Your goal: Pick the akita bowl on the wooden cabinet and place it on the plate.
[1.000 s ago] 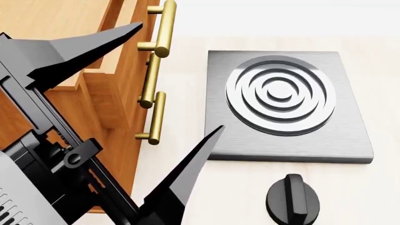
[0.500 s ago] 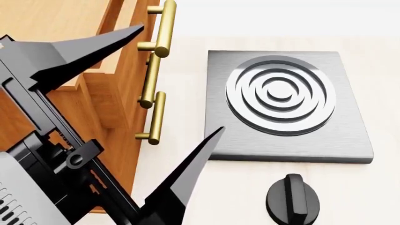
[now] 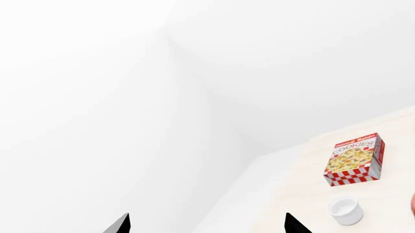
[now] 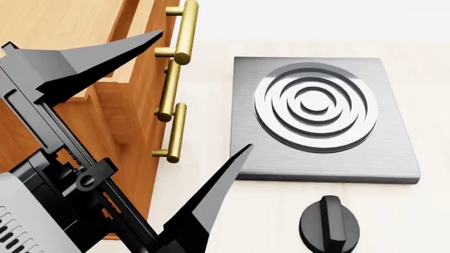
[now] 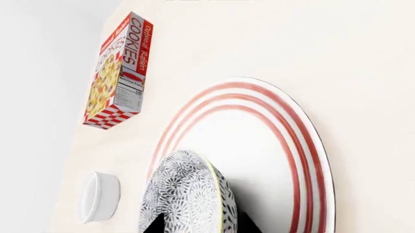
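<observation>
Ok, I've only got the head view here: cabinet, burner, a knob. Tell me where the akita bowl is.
Observer: In the right wrist view, the akita bowl is held between the fingertips of the right end effector.
Operator: Now give me the plate.
Observer: The plate lies directly behind the bowl. I cannot tell whether they touch.
Operator: Name what's near it.
Observer: A cookie box and a small white cup are on the counter beside the plate, apart from it.
</observation>
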Robot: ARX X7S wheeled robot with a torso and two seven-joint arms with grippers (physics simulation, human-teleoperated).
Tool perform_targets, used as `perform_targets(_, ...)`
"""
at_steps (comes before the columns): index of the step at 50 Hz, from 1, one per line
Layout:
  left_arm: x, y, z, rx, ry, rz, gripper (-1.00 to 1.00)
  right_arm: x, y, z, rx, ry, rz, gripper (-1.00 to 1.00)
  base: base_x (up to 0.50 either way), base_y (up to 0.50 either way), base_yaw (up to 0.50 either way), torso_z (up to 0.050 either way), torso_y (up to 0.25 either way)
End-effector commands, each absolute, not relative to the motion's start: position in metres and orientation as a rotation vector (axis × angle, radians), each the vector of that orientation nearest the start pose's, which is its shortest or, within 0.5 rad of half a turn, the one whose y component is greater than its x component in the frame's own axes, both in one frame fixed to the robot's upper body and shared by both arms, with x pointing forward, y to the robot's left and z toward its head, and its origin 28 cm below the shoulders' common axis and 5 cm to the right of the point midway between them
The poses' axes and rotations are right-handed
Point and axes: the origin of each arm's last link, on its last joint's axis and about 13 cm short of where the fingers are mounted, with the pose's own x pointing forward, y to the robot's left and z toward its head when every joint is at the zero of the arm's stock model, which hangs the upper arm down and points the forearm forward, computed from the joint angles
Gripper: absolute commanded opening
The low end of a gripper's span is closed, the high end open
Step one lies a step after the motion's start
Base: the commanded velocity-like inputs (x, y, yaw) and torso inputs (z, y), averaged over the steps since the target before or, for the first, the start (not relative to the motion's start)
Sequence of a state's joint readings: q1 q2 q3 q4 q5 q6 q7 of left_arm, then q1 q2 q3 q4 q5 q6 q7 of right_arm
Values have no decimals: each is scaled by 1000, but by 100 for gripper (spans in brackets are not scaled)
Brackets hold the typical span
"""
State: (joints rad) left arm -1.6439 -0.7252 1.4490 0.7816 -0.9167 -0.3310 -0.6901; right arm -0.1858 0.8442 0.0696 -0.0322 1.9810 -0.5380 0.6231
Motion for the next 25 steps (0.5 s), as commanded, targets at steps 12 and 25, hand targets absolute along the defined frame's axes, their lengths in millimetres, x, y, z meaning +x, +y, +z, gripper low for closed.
perform_targets(12, 202, 151, 286, 541, -675, -758, 100, 181, -298, 104, 1160, -95, -900, 100, 0, 0, 0, 0, 0)
perform_targets(25, 202, 151, 286, 539, -675, -754, 100, 175, -299, 108, 1118, -109, -920, 100, 0, 0, 0, 0, 0)
